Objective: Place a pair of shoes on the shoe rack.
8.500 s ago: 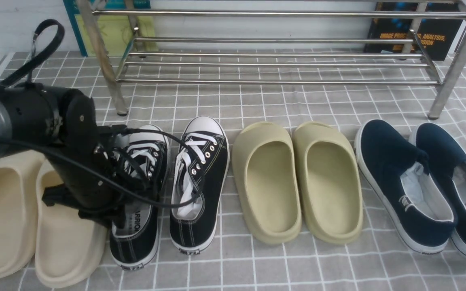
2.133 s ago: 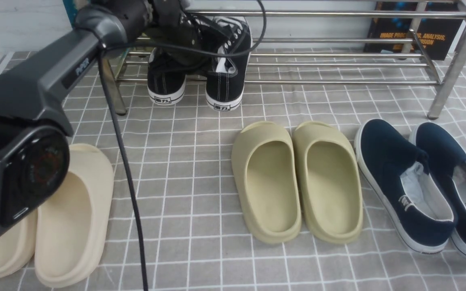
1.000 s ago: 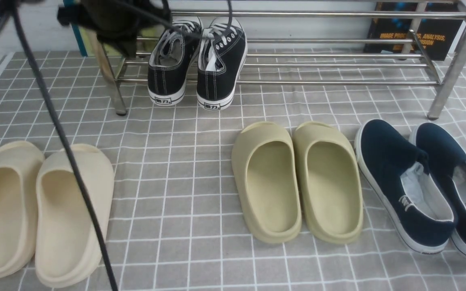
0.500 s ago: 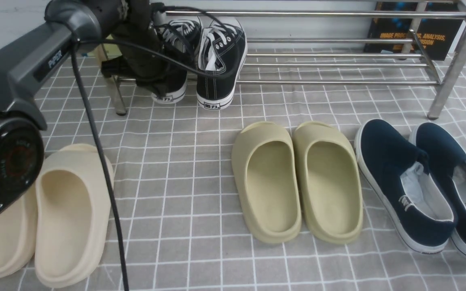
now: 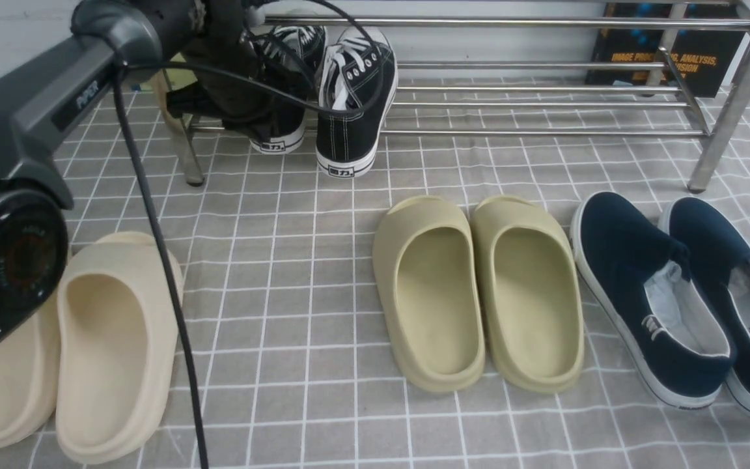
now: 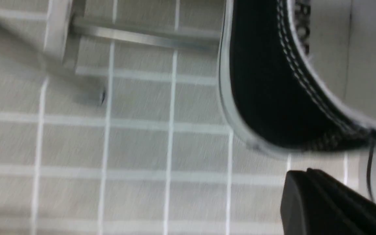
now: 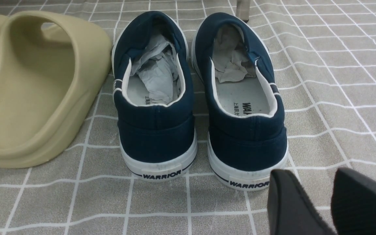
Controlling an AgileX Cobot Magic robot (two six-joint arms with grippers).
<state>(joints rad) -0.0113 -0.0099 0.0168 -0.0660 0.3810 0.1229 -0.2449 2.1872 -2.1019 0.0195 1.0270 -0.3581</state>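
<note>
Our left claw [image 5: 245,107], closed, sits right at the heel of the left of two black canvas lace-up sneakers [image 5: 352,111], both toes-in on the low bars of the shiny steel-tube shoe rack [image 5: 544,104].

2 black, white-soled sneakers [image 5: 351,114] side by side, heels outward; on the steel shoe rack [image 5: 531,104], low shelf, left end.

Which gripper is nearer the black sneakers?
Left. The left gripper is at one heel of the black sneakers on the shoe rack; the right gripper hangs behind the navy slip-ons, far away.
</note>
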